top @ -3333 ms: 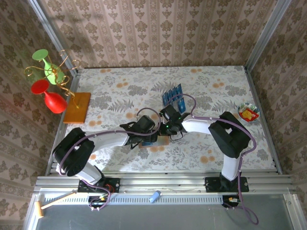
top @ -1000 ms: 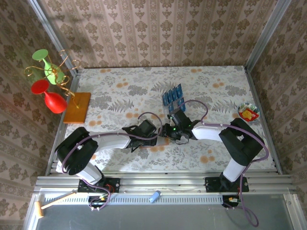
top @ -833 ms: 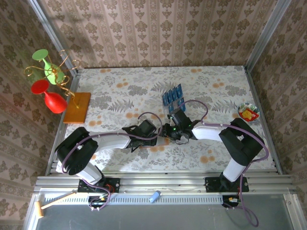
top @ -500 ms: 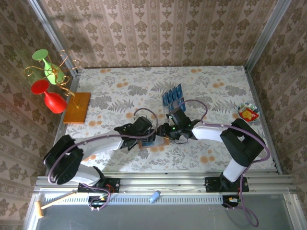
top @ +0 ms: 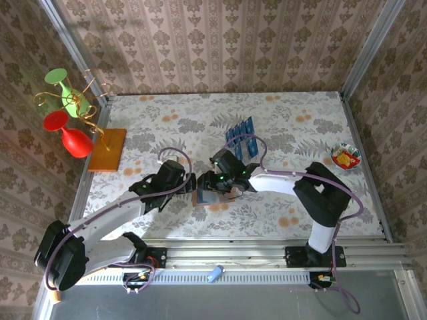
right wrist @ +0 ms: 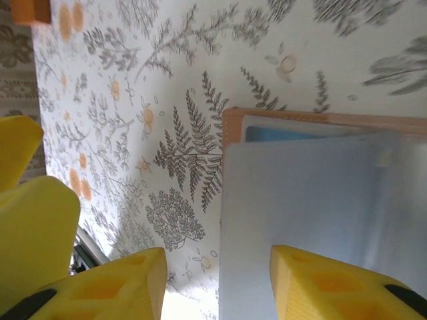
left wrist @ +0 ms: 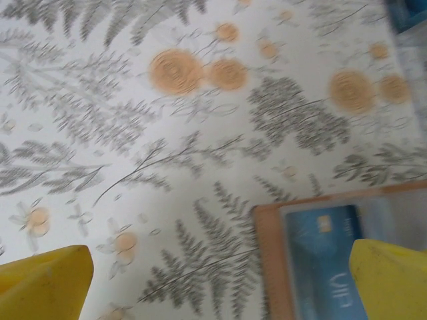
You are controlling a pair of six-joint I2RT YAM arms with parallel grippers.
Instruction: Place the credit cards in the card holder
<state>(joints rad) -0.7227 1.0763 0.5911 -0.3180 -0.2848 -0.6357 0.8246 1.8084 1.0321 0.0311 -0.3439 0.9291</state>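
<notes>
The card holder [top: 205, 198] lies open on the flowered cloth near the table's middle, a blue card [left wrist: 325, 261] in its pocket. In the right wrist view its greyish flap [right wrist: 313, 220] reaches between the jaws of my right gripper [right wrist: 219, 290], which stands open with a gap to the flap; the brown rim [right wrist: 230, 127] and a strip of blue card [right wrist: 273, 133] show beyond. More credit cards [top: 240, 133] sit fanned behind. My left gripper [top: 185, 183] hovers wide open just left of the holder [left wrist: 270, 267], nothing between its fingers [left wrist: 43, 280].
An orange-brown board [top: 108, 149] and a wire stand with red and green goblets [top: 67, 123] are at the far left. A small bowl [top: 345, 157] sits at the right edge. Metal posts and patterned walls enclose the table.
My left arm has drawn back to the left, off the card holder. My right gripper has shifted left over the holder and its jaws have opened from nearly closed to about half open.
</notes>
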